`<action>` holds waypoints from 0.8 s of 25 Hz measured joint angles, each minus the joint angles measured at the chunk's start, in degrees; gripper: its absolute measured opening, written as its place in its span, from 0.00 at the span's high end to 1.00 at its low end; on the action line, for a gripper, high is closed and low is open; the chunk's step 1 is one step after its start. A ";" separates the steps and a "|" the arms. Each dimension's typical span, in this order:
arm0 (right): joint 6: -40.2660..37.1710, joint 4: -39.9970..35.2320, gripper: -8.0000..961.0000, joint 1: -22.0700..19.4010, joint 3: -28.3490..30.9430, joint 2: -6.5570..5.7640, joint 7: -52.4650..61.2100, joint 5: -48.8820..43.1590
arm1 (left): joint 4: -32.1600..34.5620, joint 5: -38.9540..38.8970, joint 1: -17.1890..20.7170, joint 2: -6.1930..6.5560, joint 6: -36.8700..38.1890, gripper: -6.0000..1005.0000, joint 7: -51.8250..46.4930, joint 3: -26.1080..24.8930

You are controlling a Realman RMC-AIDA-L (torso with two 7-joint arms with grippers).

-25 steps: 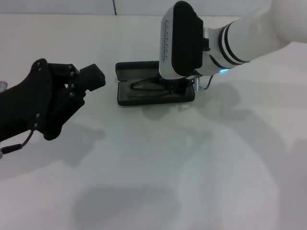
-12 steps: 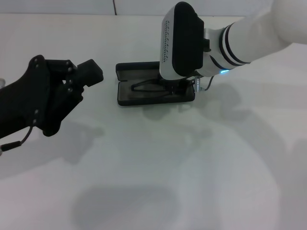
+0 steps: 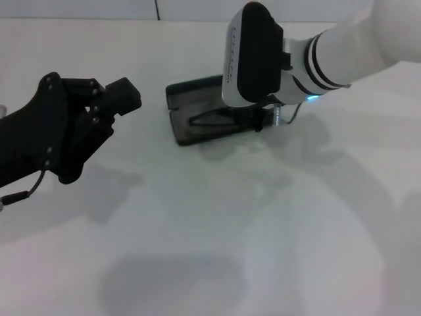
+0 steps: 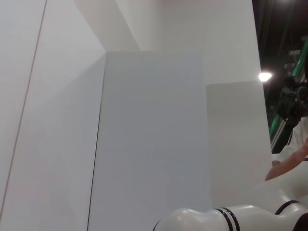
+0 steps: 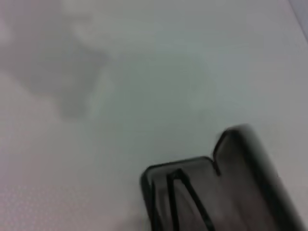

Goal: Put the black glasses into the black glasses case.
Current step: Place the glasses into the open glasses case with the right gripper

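The black glasses case (image 3: 181,129) lies open on the white table, skewed, with its lid (image 3: 194,88) toward the far side. The black glasses (image 3: 214,120) lie folded in its grey tray. My right gripper (image 3: 260,120) reaches down at the case's right end, mostly hidden under the white wrist housing. The right wrist view shows one end of the case (image 5: 240,159) with the glasses' thin temple arms (image 5: 185,197) inside. My left gripper (image 3: 122,100) hangs above the table to the left of the case, apart from it.
The white table (image 3: 217,224) spreads wide in front of the case. A wall seam (image 3: 157,9) runs behind the table's far edge. The left wrist view faces white wall panels (image 4: 149,139) and part of the right arm (image 4: 211,220).
The case with the glasses in it has swung and slid to the right, so it now sits skewed. My right wrist has shifted slightly right. The left arm has hardly moved.
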 joint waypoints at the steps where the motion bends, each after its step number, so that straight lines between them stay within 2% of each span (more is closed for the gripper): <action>1: -0.25 -0.47 0.87 -0.08 -0.07 0.00 0.94 -1.11 | 0.00 0.00 -0.07 0.00 0.00 0.96 0.00 0.00; 15: -2.95 -5.71 0.86 -2.75 -0.36 0.01 1.96 -2.24 | 0.00 0.31 0.25 0.00 0.10 0.96 0.15 0.00; 20: -3.51 -8.30 0.86 -5.07 -0.09 0.01 2.10 -5.90 | 0.00 0.36 0.56 -0.01 0.16 0.97 0.51 0.00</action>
